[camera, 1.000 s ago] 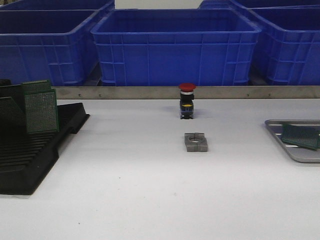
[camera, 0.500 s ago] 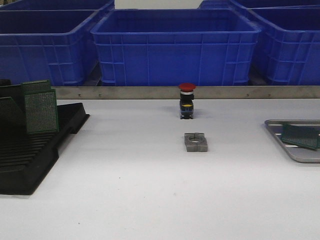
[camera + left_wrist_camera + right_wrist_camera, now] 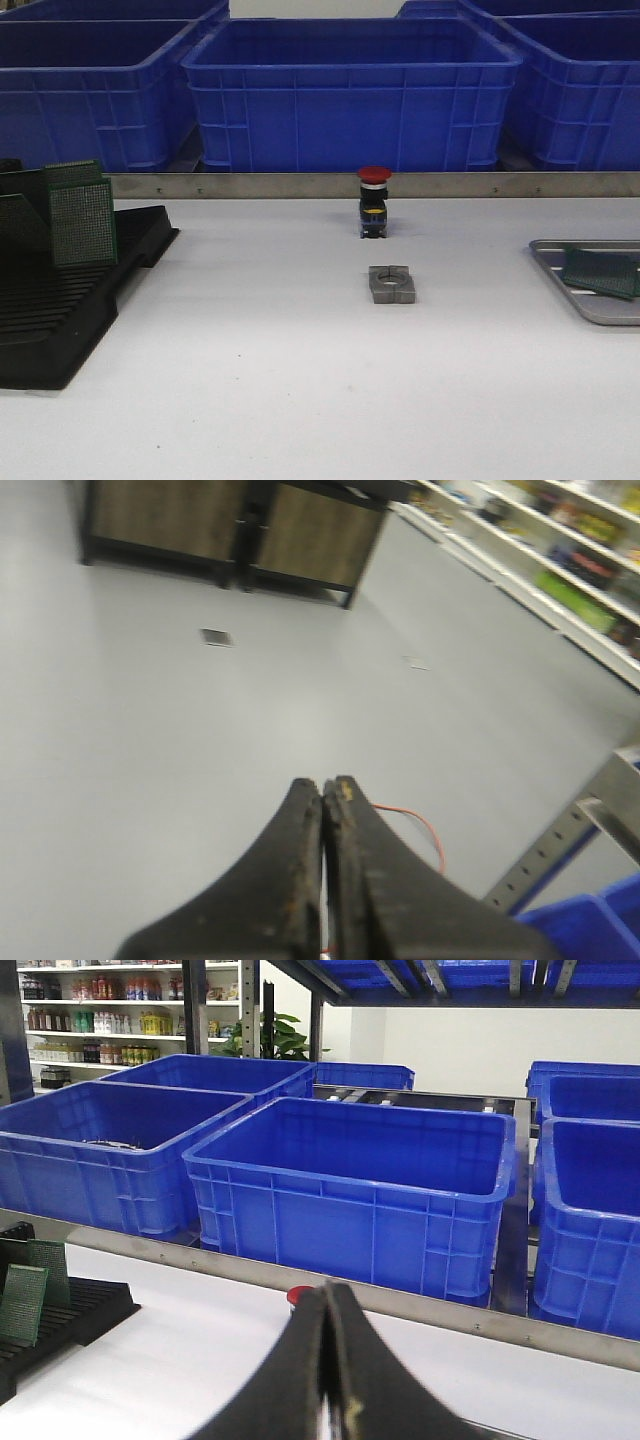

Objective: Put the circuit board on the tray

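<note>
The silver-grey ribbed tray point(image 3: 560, 262) lies at the table's right edge with a green circuit board point(image 3: 601, 271) lying in it. More green circuit boards point(image 3: 82, 220) stand upright in the black slotted rack point(image 3: 60, 310) at the left; they also show in the right wrist view point(image 3: 24, 1300). Neither arm shows in the front view. My left gripper point(image 3: 322, 785) is shut and empty, facing a grey floor away from the table. My right gripper point(image 3: 327, 1290) is shut and empty, held above the table and facing the bins.
A red-capped push button point(image 3: 374, 200) stands at the table's middle back, with a grey metal block point(image 3: 392, 284) in front of it. Blue bins point(image 3: 350, 90) line the back behind a metal rail point(image 3: 250, 185).
</note>
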